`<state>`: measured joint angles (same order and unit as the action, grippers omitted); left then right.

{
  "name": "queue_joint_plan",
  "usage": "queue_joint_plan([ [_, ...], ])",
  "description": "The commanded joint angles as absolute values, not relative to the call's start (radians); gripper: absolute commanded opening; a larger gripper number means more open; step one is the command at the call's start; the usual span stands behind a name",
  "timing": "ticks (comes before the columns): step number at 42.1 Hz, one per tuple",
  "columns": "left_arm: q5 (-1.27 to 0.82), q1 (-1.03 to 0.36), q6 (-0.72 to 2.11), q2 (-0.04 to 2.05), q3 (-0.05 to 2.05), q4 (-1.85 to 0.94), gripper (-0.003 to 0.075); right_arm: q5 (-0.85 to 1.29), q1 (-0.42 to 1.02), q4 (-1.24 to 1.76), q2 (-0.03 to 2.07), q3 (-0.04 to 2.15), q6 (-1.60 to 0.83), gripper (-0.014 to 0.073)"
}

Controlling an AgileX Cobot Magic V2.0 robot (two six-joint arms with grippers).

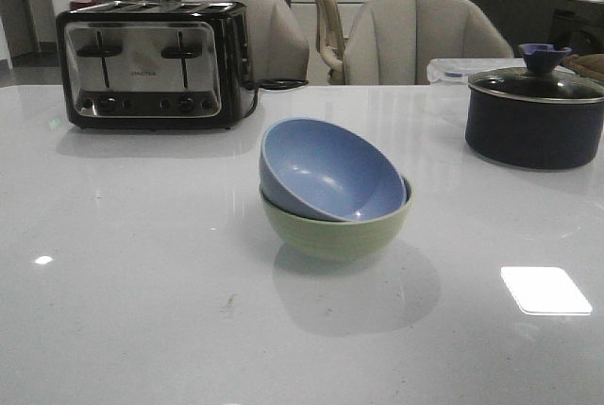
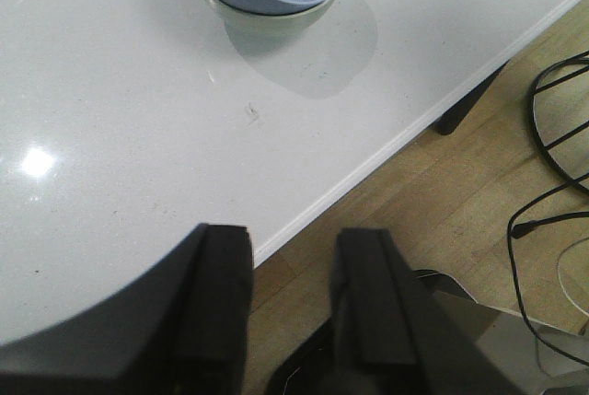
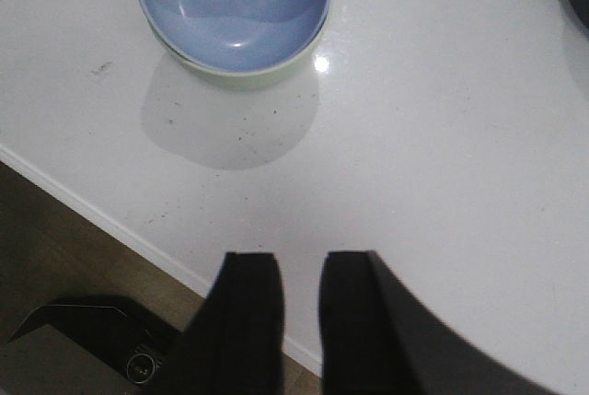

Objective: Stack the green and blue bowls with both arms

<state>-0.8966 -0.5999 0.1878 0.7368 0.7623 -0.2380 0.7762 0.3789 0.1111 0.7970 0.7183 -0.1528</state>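
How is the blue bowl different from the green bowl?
The blue bowl is dusty blue; the green bowl is pale green. The blue bowl sits inside and on top; the green bowl rests on the table. The blue bowl is tilted; the green bowl stands level. Both are round, plain and similar in size.

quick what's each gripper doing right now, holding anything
Left gripper: open, holding nothing, back near the table edge.
Right gripper: open, narrow gap, holding nothing.
Blue bowl sits tilted in the green bowl.
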Motion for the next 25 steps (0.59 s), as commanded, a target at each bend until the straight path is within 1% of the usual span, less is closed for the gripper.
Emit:
queue_joint_plan([
  [1, -0.831, -0.607, 0.188, 0.734, 0.788, -0.253, 0.0164, 0.727, 0.379, 0.106, 0.791, 0.744, -0.163, 0.0103],
  [4, -0.831, -0.607, 0.188, 0.734, 0.788, -0.253, 0.0101, 0.727, 0.379, 0.106, 0.791, 0.744, -0.163, 0.0035],
  [5, -0.831, -0.607, 0.188, 0.734, 0.788, -0.253, 0.0097, 0.727, 0.379, 0.106, 0.791, 0.744, -0.163, 0.0032],
  [25, -0.831, -0.607, 0.188, 0.734, 0.788, -0.247, 0.0102, 0.727, 0.379, 0.106, 0.791, 0.744, -0.163, 0.0034],
])
